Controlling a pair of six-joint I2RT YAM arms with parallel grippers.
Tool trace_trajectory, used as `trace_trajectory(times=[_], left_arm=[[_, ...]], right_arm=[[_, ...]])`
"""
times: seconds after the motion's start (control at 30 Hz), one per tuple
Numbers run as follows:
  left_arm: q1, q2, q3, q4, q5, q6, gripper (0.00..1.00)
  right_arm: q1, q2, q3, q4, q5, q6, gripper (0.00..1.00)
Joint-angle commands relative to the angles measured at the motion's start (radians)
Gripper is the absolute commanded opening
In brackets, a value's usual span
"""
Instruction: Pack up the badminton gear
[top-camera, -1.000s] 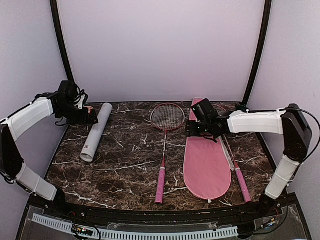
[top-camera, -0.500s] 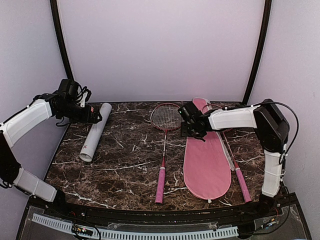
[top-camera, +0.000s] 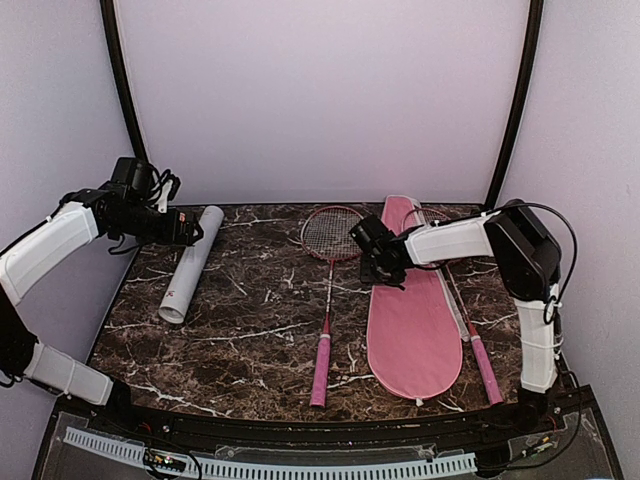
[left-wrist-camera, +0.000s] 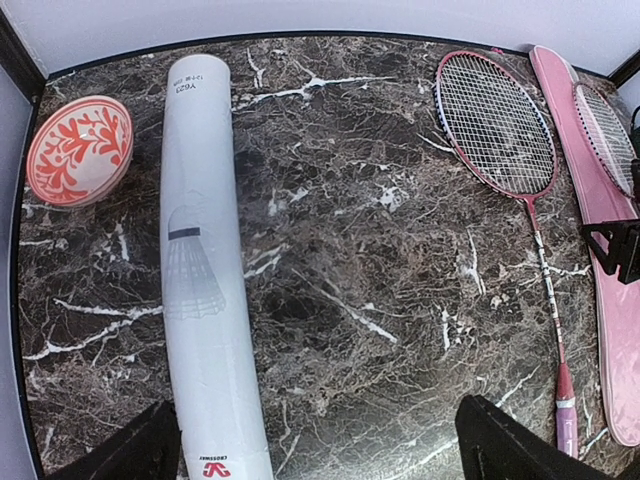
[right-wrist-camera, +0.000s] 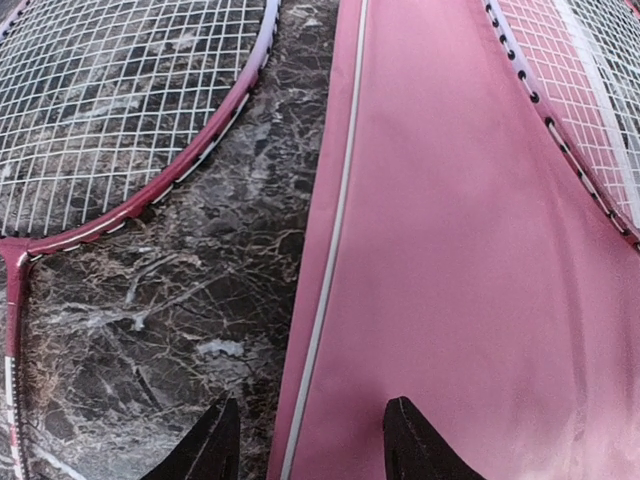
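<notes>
The pink bag (top-camera: 412, 310) lies flat, right of centre. One red-framed racket (top-camera: 329, 280) rests on the marble to its left. A second racket (top-camera: 484, 365) lies along the bag's right side, its head (right-wrist-camera: 590, 100) overlapping the bag. My right gripper (right-wrist-camera: 312, 445) is low over the bag's left edge (right-wrist-camera: 330, 250), open, one finger above the marble and the other above the pink fabric. The white tube (left-wrist-camera: 205, 300) lies at the left. My left gripper (left-wrist-camera: 320, 455) hovers high over the tube's near end, wide open and holding nothing.
A red-and-white patterned bowl (left-wrist-camera: 80, 150) sits at the back left corner beside the tube's far end. Dark frame posts (top-camera: 118, 90) stand at both back corners, with walls close on three sides.
My right gripper has come down low over the bag's left edge, and its jaws have narrowed. The left gripper has shifted slightly right over the tube.
</notes>
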Motion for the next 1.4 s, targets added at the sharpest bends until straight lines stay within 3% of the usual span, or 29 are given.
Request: trace_trajectory(times=[0.0,0.13,0.3,0.4,1.03,1.37], left_arm=[[-0.004,-0.031,-0.010,0.011,0.002,-0.010,0.99],[-0.004,-0.031,-0.010,0.018,0.004,-0.011,0.99],[-0.005,-0.035,-0.021,0.028,0.014,-0.024,0.99],[-0.005,-0.036,-0.025,0.036,0.021,-0.028,0.99],[-0.023,-0.031,-0.045,0.102,0.097,-0.028,0.99],[-0.081,-0.023,-0.025,0.146,0.083,0.002,0.99]], right_arm=[[-0.015,0.035,0.026,0.014,-0.007,0.021,0.47],[-0.022,0.049,0.016,0.028,-0.037,0.030,0.38],[-0.030,0.050,0.009,0.035,-0.082,0.031,0.11],[-0.031,0.016,-0.005,0.036,-0.084,0.030,0.00],[-0.036,-0.336,-0.120,0.120,-0.185,-0.080,0.00],[-0.040,-0.518,-0.145,0.154,-0.320,-0.212,0.00]])
